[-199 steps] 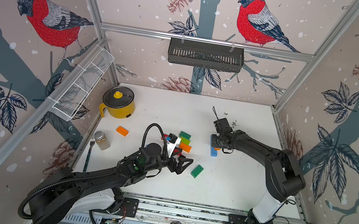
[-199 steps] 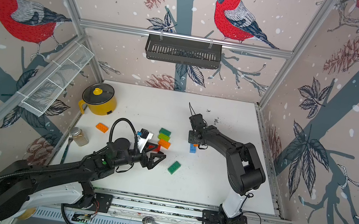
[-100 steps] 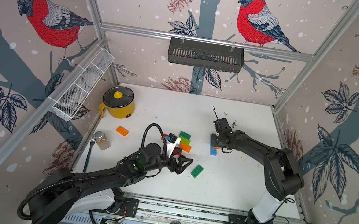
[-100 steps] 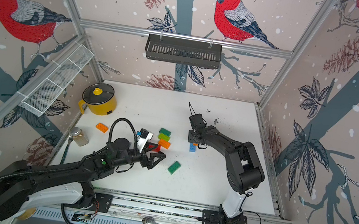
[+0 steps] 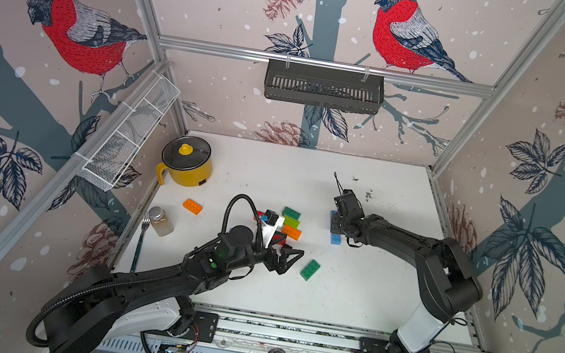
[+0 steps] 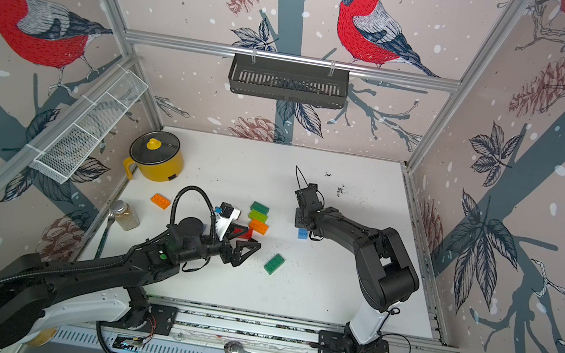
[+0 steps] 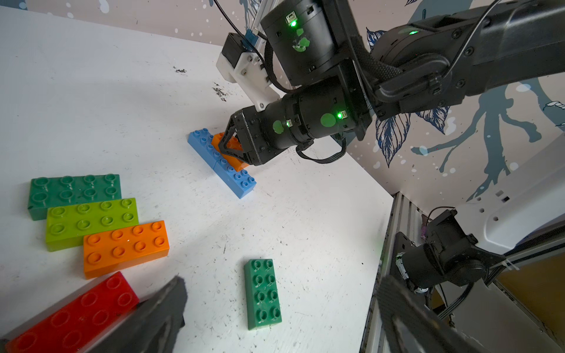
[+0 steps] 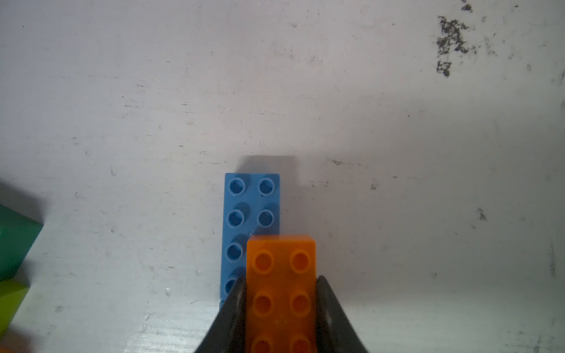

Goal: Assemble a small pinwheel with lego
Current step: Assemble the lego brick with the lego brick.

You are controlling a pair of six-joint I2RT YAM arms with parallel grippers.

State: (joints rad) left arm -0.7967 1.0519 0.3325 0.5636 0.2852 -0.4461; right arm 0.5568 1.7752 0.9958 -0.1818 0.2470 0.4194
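My right gripper [image 8: 280, 284] is shut on an orange lego brick [image 8: 281, 290], gripping its long sides. The brick partly overlaps a row of two blue bricks [image 7: 220, 162] lying end to end on the white table [image 5: 372, 278]. I cannot tell whether it touches them. My left gripper [image 7: 281, 281] hangs open and empty above a loose dark green brick [image 7: 263, 295]. A dark green brick [image 7: 75, 192], a lime one [image 7: 91, 220] and an orange one [image 7: 125, 244] lie side by side. A red brick [image 7: 76, 314] lies by them, partly under my left finger.
Another orange brick [image 5: 192, 206] lies alone near a yellow pot [image 5: 185, 165]. A glass jar [image 5: 161, 221] and a fork [image 5: 141, 239] sit at the table's left edge. A wire basket [image 5: 128, 140] hangs on the left wall and a black shelf [image 5: 323, 83] on the back wall.
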